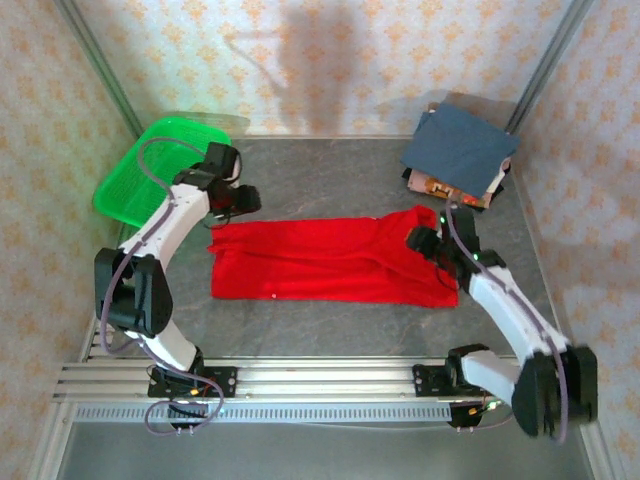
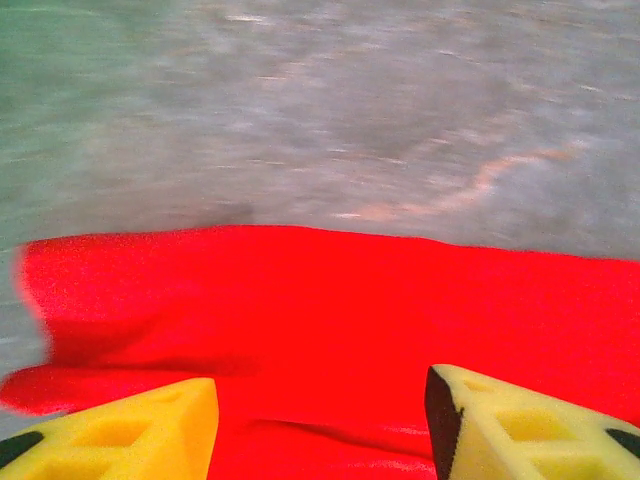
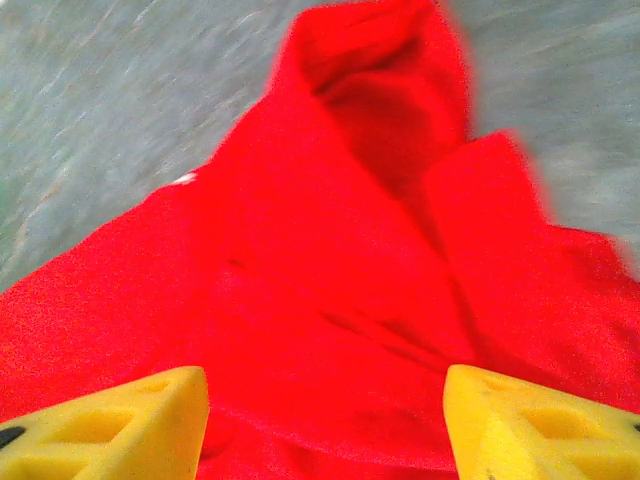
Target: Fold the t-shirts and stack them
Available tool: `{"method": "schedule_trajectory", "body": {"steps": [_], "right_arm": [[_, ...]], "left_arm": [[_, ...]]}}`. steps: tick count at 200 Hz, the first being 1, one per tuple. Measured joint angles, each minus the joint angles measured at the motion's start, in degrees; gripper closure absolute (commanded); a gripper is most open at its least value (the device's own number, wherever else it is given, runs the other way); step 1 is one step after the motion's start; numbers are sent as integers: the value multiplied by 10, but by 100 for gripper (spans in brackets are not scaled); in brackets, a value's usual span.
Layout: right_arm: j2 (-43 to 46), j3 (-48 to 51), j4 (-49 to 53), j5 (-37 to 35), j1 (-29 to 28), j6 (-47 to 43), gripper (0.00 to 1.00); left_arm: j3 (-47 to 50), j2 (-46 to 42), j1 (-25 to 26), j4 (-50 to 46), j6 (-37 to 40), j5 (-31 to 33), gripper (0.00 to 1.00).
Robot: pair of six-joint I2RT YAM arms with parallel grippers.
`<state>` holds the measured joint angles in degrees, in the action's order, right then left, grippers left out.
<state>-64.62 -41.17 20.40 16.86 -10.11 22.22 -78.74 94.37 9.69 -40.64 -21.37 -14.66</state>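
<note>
My left claw (image 2: 315, 415) and right claw (image 3: 325, 415) hang released over the red shirt (image 1: 330, 262), a long folded band; next I reckon one end needs pinching and folding across

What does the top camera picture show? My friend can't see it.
A bright red cloth t-shirt, folded into a long band, lies flat across the grey table, with the white left arm and right arm at its ends. A green mesh plastic basket sits back left; a slate-blue folded shirt tops a pile back right.
</note>
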Motion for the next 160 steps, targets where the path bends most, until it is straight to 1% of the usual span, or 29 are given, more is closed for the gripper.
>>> {"method": "schedule_trajectory", "body": {"steps": [9, 27, 59, 91, 124, 160], "right_arm": [[-50, -25, -4, 35, 0, -22, 40], [-141, -62, -6, 87, -1, -66, 40], [-244, -105, 0, 134, -1, -131, 41], [-307, -168, 13, 149, -1, -181, 42], [-351, -227, 35, 160, -1, -229, 47], [-375, -241, 52, 171, -1, -257, 52]], "left_arm": [[0, 3, 17, 14, -2, -16, 38], [-4, 18, 45, 39, -7, -45, 37], [-7, 44, 77, 72, -7, -77, 36], [8, 47, 93, 95, -7, -92, 37], [60, 40, 101, 110, -13, -92, 37], [105, 0, 102, 110, -21, -89, 37]]}}
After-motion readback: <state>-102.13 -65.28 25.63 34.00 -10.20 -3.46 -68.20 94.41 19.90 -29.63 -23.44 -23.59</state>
